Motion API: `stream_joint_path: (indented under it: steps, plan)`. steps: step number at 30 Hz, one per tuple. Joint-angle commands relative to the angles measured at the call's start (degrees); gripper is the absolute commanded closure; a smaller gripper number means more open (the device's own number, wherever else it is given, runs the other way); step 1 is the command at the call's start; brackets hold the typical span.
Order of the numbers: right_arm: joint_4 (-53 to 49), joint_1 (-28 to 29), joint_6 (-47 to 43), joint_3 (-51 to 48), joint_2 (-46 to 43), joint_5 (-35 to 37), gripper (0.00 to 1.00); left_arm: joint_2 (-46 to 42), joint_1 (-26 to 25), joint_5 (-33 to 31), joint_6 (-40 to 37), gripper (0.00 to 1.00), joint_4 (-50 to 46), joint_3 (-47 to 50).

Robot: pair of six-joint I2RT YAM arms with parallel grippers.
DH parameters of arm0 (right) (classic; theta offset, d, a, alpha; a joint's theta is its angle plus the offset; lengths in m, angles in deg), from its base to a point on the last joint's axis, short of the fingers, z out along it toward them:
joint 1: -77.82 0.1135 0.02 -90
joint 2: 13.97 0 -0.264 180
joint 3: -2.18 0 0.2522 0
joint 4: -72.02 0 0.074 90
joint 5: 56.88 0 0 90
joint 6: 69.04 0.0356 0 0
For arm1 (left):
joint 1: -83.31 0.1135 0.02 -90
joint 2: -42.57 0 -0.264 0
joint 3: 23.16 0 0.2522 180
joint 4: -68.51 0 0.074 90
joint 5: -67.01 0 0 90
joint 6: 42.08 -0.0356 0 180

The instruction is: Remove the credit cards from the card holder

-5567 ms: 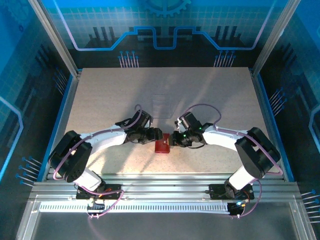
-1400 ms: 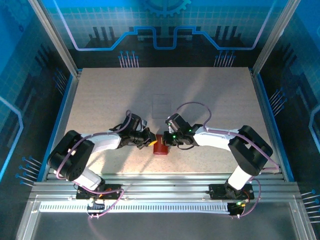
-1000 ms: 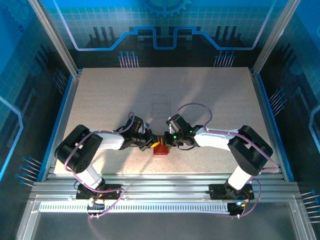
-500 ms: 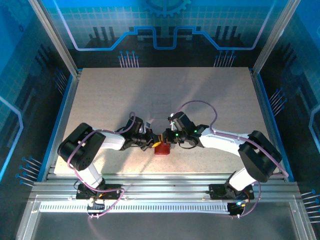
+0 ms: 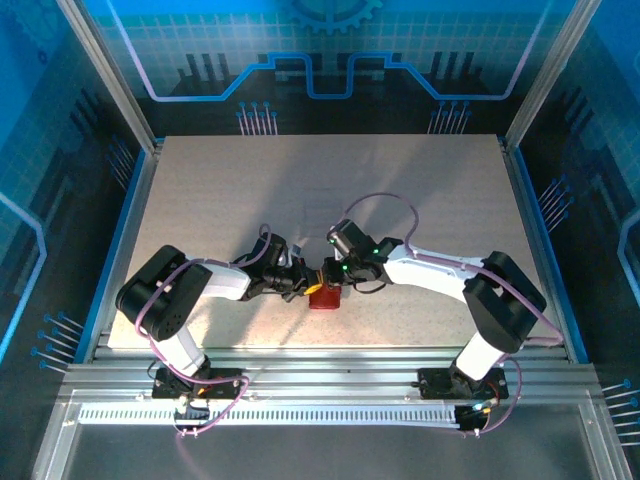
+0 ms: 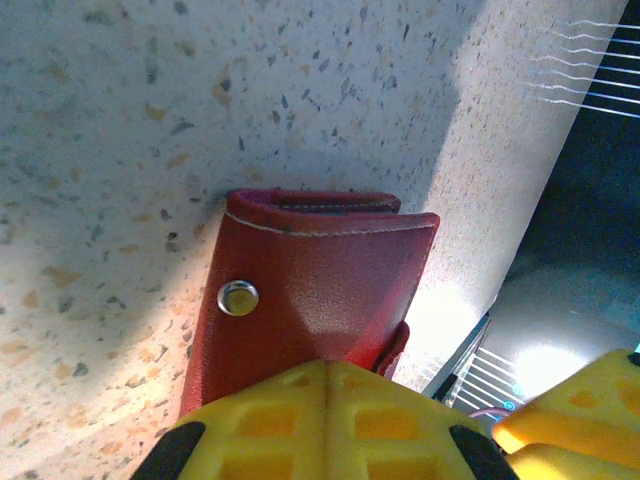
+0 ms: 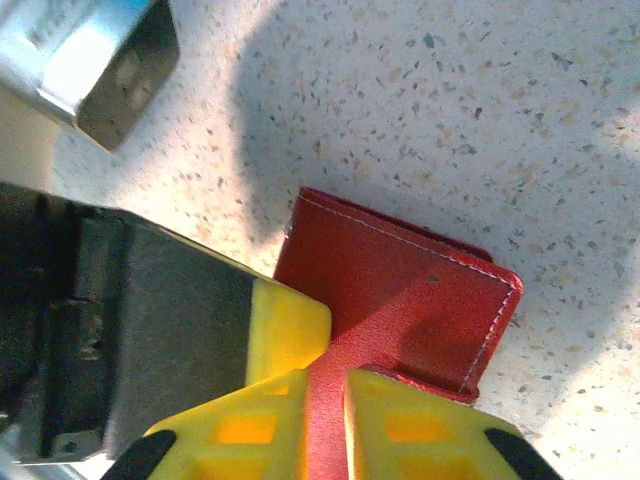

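The card holder (image 5: pixel 323 297) lies folded shut on the table, dark red with a metal snap (image 6: pixel 238 297). The credit cards are hidden inside it. My left gripper (image 5: pixel 305 289) comes in from the left, its yellow fingers (image 6: pixel 270 420) pressed together and bearing down on the holder's cover (image 6: pixel 320 285). My right gripper (image 5: pixel 336 282) comes from the right, tips above the holder (image 7: pixel 400 290). Its fingers (image 7: pixel 410 420) stand a narrow gap apart, and the red strap tab (image 7: pixel 325 410) shows in that gap. The left gripper's finger (image 7: pixel 288 335) touches beside it.
A clear plastic tray (image 5: pixel 322 211) lies faintly visible on the speckled table (image 5: pixel 200 200) behind the grippers. Metal frame rails (image 5: pixel 330 365) run along the near edge. Blue walls close in the sides.
My right gripper's fingers were wider apart and have narrowed to a slight gap over the strap tab; that arm's wrist shifted a little back and left. The left gripper has closed on the holder's cover.
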Motion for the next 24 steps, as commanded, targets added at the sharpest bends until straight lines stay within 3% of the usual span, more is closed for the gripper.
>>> stream_joint_path:
  steps: [1,11,24]
  plan:
    - [-5.8,1.7,-4.3,3.0,2.1,4.1,0.80,2.1,-0.3,-2.2,0.7,0.96,-3.3,1.8]
    - [-7.5,4.3,-10.1,5.5,5.8,7.7,0.73,2.0,0.3,-1.7,1.4,0.96,-2.0,2.6]
    - [-3.9,5.3,-11.1,1.7,4.8,9.8,0.72,1.4,1.4,-0.1,1.7,0.96,-1.1,2.8]
